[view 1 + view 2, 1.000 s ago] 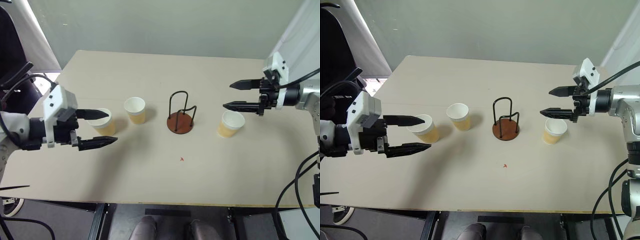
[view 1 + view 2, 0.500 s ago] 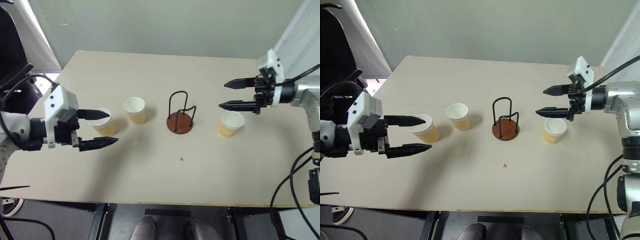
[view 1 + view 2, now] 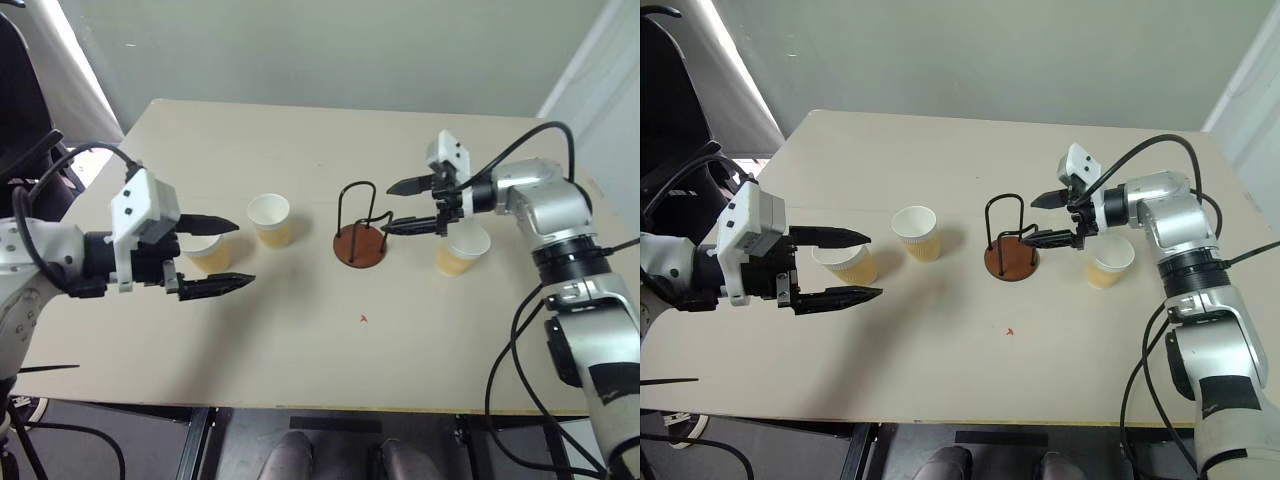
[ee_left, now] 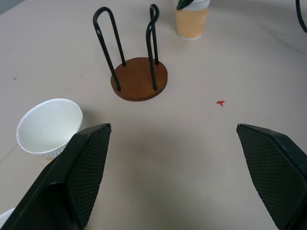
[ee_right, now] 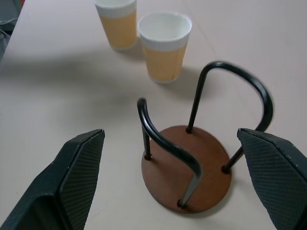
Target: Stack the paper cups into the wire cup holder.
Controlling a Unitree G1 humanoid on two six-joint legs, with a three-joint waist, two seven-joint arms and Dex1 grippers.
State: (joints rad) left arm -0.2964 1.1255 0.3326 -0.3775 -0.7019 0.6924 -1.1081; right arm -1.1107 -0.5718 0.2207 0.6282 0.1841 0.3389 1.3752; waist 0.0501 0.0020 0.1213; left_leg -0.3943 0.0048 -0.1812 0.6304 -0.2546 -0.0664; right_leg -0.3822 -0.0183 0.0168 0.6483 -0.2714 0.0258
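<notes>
Pale wood-coloured desk (image 3: 300,360) carries all the things, and I go over it from my left side to my right.

First comes my left end effector (image 3: 228,254). Its two black fingers stand wide apart and hold nothing. It hovers above the desk just beside the leftmost cup (image 3: 205,252), with the upper finger crossing in front of the cup's rim in the head views. I judge it waits there so that it can take this cup when its turn comes.

Next is the middle cup (image 3: 270,220), upright with its white inside showing. It is near the first cup but not touching it, so each one can be gripped alone.

Then the wire cup holder (image 3: 360,242) stands on its reddish-brown disc, the black loops upright, with no cup in it. It is between the cups, so both arms can reach it.

My right end effector (image 3: 401,206) is also wide open and empty. It points toward my left, with its fingertips just beside the holder's loops. The right cup (image 3: 460,250) stands upright on the desk under the wrist part, not between the fingers.

As I judge it, no cup is stacked yet, and the right cup seems the nearest to take.
</notes>
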